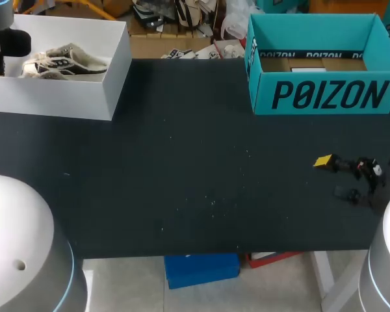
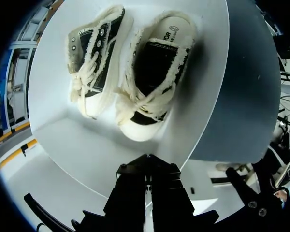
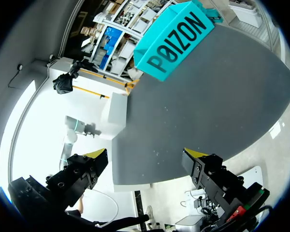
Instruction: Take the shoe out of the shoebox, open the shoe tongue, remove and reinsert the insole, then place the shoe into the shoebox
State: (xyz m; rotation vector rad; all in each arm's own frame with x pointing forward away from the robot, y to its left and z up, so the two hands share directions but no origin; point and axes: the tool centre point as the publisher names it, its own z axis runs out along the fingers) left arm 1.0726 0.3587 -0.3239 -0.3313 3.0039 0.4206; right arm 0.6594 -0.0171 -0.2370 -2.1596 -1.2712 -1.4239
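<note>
White shoebox (image 1: 52, 97) holds two shoes (image 2: 154, 72), toes toward the closed left pincer (image 2: 146, 163); right pincer (image 3: 147, 154) gapes wide.

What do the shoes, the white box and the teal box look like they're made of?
Shoes: likely matte black canvas with frayed cream edging and a smooth white rubber toe. White shoebox: probably cardboard, smooth matte, with thin flat walls. Teal box: printed cardboard; a brown unprinted floor shows inside.

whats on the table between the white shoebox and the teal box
Nothing. In the head view, the stretch of dark tabletop between the white shoebox and the teal box is bare.
</note>
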